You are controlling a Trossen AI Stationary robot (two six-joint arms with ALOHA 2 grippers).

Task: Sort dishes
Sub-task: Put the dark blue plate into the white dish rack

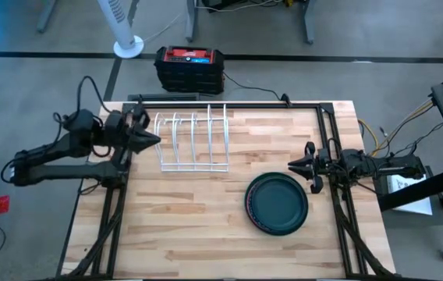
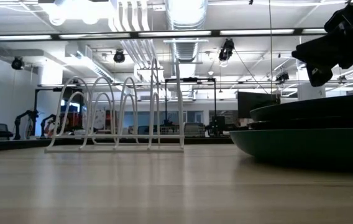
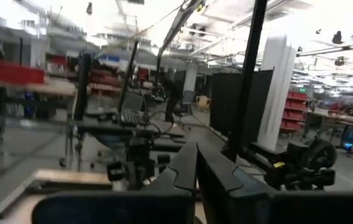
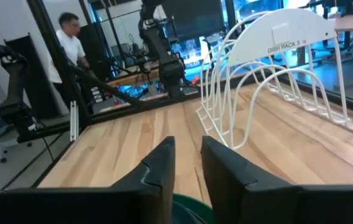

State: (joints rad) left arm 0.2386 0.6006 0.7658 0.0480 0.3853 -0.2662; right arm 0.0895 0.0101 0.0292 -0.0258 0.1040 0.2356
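A stack of round plates (image 1: 276, 204) rests on the table right of centre, a dark teal one on top. In the low view (image 2: 307, 134) a green plate lies at the bottom of the stack; the other plates look dark above it. A green rim also shows in the right wrist view (image 4: 189, 203). My right gripper (image 1: 291, 165) hovers just beyond the stack's far edge, points toward the table's left, is open by a narrow gap (image 4: 188, 163) and is empty. My left gripper (image 1: 157, 140) is shut (image 3: 196, 171) and empty, at the left end of the white wire rack (image 1: 194, 141).
The white wire dish rack (image 2: 117, 115) stands at the table's far side, left of centre, with nothing in its slots. Black frame rails (image 1: 229, 104) run along the table's far, left and right sides. A person (image 4: 71, 37) stands in the room beyond the table.
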